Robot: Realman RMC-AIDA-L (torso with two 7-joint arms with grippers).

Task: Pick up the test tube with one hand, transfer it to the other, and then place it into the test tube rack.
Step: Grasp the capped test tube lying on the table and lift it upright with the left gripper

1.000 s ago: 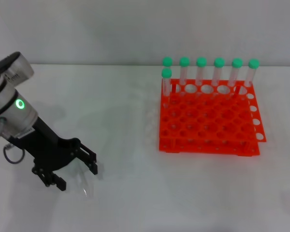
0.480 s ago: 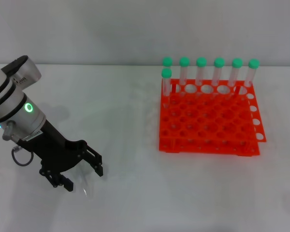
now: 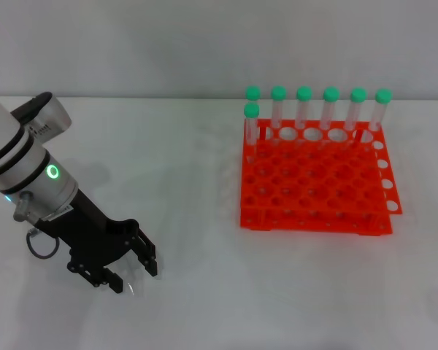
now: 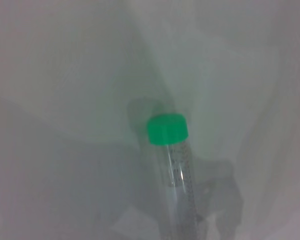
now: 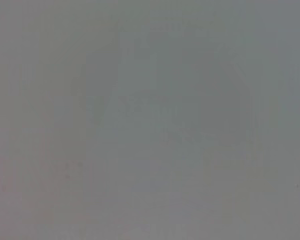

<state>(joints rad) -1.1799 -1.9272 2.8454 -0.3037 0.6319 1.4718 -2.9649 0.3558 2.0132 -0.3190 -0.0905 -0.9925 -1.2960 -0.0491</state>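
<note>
- Head view: left gripper (image 3: 133,275) low over the white table (image 3: 204,292), fingers spread wide, nothing held. Red rack (image 3: 314,193) well apart, seven green-capped tubes along its far side.
- Left wrist view: test tube (image 4: 176,170) lies flat on the table. Advise centring on the barrel below the green cap (image 4: 167,129) before closing.
- Right wrist view: featureless; right gripper unseen.

A laboratory bench setup: an orange-red test tube rack (image 3: 315,179) holding seven green-capped tubes (image 3: 304,106) stands on a plain white worktop (image 3: 204,160) against a bare grey-white wall (image 3: 204,44).
</note>
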